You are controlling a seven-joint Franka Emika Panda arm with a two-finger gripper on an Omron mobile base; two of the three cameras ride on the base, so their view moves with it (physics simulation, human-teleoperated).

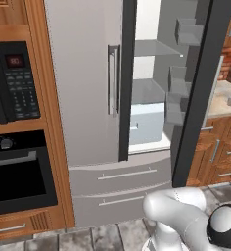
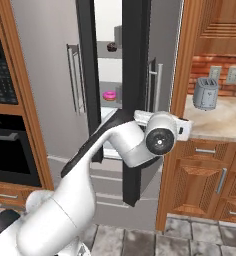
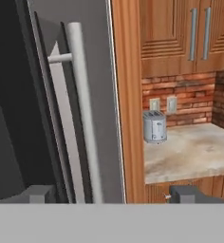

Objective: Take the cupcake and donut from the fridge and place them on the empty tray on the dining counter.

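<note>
The jaws were spread wide, empty, beside the fridge point(image 2: 115, 75) door handle point(image 3: 83, 114); the donut point(image 2: 109, 95) was seen on a shelf inside.

The fridge point(image 2: 50, 75) right door point(image 2: 135, 75) is standing well open, leaving a wide gap; the shelves are open to reach.
</note>
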